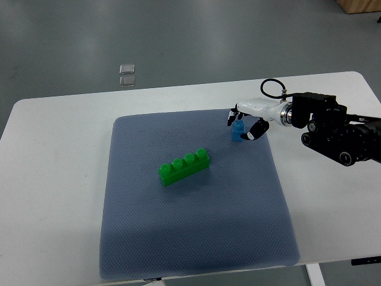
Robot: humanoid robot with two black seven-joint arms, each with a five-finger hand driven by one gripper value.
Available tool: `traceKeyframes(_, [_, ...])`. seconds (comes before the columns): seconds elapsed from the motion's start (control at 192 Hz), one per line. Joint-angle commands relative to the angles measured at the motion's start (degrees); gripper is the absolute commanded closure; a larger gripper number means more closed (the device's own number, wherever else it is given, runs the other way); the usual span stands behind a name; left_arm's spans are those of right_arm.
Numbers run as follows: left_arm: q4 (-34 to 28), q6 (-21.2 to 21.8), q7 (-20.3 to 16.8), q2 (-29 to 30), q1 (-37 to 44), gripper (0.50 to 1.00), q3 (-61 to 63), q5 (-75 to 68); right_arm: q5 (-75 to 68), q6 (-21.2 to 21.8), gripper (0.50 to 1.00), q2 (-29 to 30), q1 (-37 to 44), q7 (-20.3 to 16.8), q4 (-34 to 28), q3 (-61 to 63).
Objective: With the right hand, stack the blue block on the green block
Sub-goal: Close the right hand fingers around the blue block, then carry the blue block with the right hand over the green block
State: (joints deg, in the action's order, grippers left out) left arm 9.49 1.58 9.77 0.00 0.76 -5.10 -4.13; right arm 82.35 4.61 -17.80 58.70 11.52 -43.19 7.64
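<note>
A long green block (184, 166) with a row of studs lies at an angle near the middle of the blue-grey mat (190, 238). A small blue block (237, 131) stands near the mat's upper right corner. My right hand (244, 123) comes in from the right edge and hangs over the blue block, with its dark fingers (257, 131) curled down around both sides of it. The frame does not show whether the fingers touch the block. The left arm is out of view.
The mat lies on a white table (53, 179) whose front edge runs along the bottom of the picture. Grey floor lies beyond the table's far edge, with two small pale squares (127, 75) on it.
</note>
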Motion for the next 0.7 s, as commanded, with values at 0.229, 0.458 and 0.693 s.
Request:
traceKeyframes(0.229, [0.0, 0.0, 0.1, 0.0, 0.0, 0.5, 0.0, 0.0, 0.0, 0.0, 0.818, 0.0, -0.1, 0.0, -0.2, -0.1])
traceKeyframes(0.458, [0.0, 0.0, 0.0, 0.0, 0.0, 0.5, 0.0, 0.0, 0.1, 0.0, 0.844, 0.1, -0.1, 0.1, -0.3, 0.0])
traceKeyframes(0.693, [0.0, 0.0, 0.0, 0.0, 0.0, 0.5, 0.0, 0.0, 0.1, 0.0, 0.877, 0.2, 0.2, 0.1, -0.4, -1.7])
